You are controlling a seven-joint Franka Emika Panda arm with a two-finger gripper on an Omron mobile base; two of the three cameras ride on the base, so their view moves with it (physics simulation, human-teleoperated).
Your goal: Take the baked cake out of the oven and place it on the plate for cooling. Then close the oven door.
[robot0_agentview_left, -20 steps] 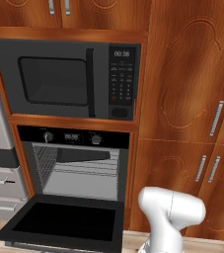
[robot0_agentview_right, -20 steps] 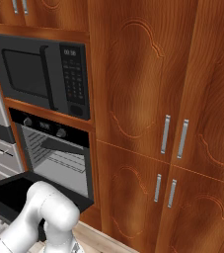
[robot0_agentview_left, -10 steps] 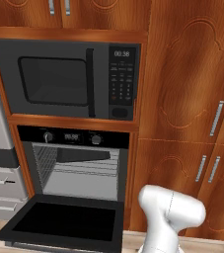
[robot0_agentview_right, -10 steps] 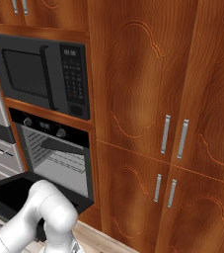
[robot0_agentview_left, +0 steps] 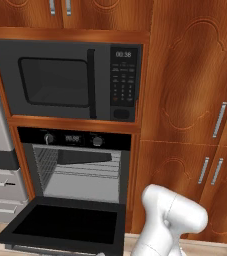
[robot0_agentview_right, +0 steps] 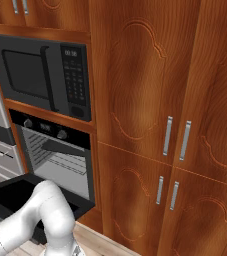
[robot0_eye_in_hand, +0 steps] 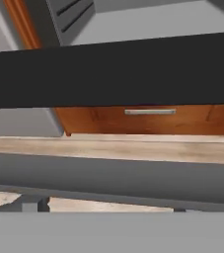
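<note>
One step remains: with my hand's jaws wide apart, I should push the oven door point(robot0_agentview_left: 67, 223) up by its edge, slowly.

carved wooden cabinets point(robot0_agentview_left: 195, 110), pale floor point(robot0_agentview_right: 110, 245)

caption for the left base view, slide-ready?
Oven door folded down open, wire racks visible inside the oven under the microwave; white arm at lower right.
</note>
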